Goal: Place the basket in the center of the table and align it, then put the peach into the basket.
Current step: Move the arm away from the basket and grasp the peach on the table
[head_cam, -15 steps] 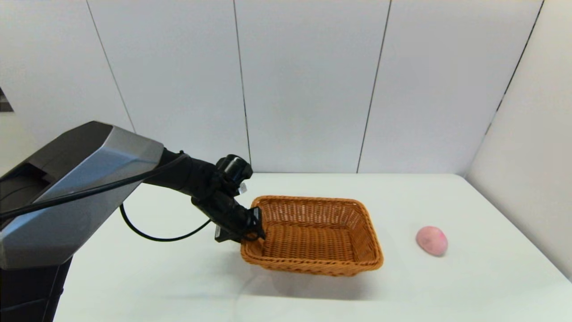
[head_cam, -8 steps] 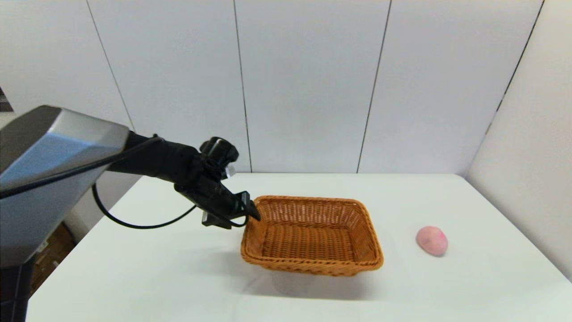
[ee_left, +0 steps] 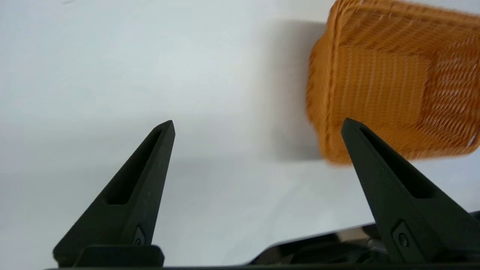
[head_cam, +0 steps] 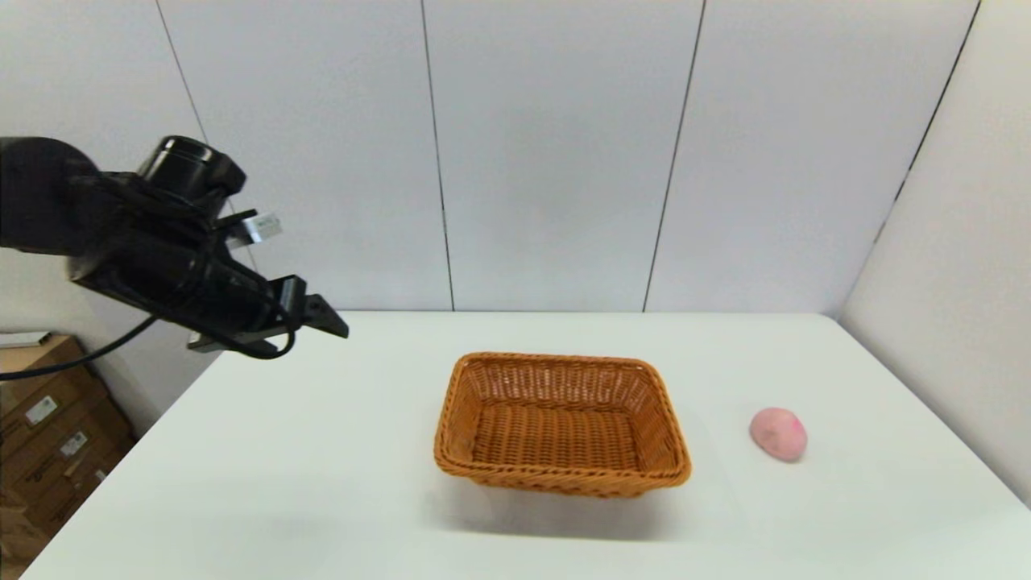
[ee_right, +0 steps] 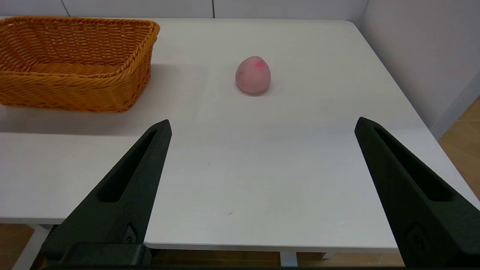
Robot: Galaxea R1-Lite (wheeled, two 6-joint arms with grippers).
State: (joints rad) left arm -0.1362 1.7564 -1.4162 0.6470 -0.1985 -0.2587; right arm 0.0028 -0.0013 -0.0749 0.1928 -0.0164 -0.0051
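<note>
Room: pale panelled walls behind a white worktop [head_cam: 322, 451], cardboard boxes [head_cam: 44, 419] on the floor at far left
Left gripper [head_cam: 318, 310]: raised above the worktop's left edge, fingers wide apart, holding nothing, well clear of the basket [head_cam: 561, 421]
Basket: mid-worktop, empty
Peach [head_cam: 778, 432]: on the worktop, right of the basket, apart from it
Right gripper [ee_right: 262, 127]: raised at the near edge, spread wide, empty, peach well ahead

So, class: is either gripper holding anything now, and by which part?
Nothing is held. The left gripper and right gripper are open and empty.
</note>
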